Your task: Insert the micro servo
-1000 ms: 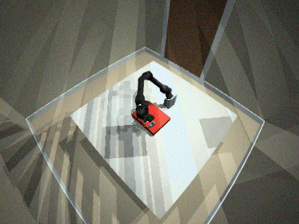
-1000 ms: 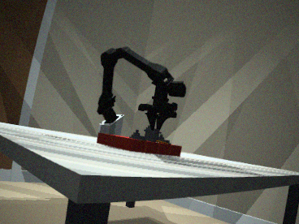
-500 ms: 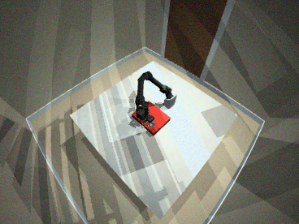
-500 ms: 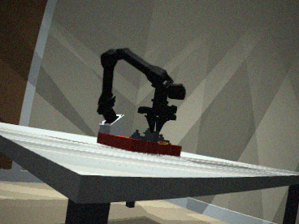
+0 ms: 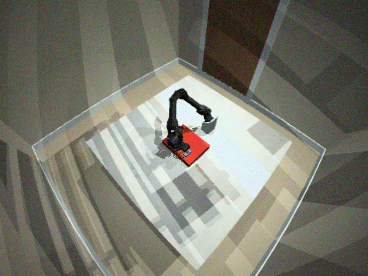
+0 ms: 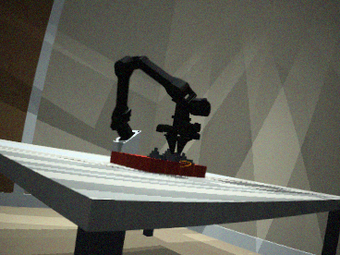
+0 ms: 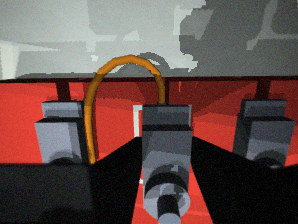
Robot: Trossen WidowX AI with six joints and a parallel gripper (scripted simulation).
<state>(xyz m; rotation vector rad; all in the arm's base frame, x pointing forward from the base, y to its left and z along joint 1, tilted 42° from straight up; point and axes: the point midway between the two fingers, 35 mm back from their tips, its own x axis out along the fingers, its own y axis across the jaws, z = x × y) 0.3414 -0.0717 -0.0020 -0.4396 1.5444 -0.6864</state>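
Observation:
The loose micro servo is grey, upright, with its shaft toward the wrist camera. My gripper is shut on it, one black finger on each side. The servo is over the marked pocket, whose white outline shows beside it on the red deck. It looks at or slightly above deck height; whether the ears touch the deck I cannot tell. Its orange cable leaves the far end above the middle notch, loops past the deck edge and comes back left. Whether it lies in the notch is unclear.
A fixed grey servo stands left of the held one and another servo stands right, each close to a finger. Dark notches run from them to the deck edge. The deck rests on a pale table.

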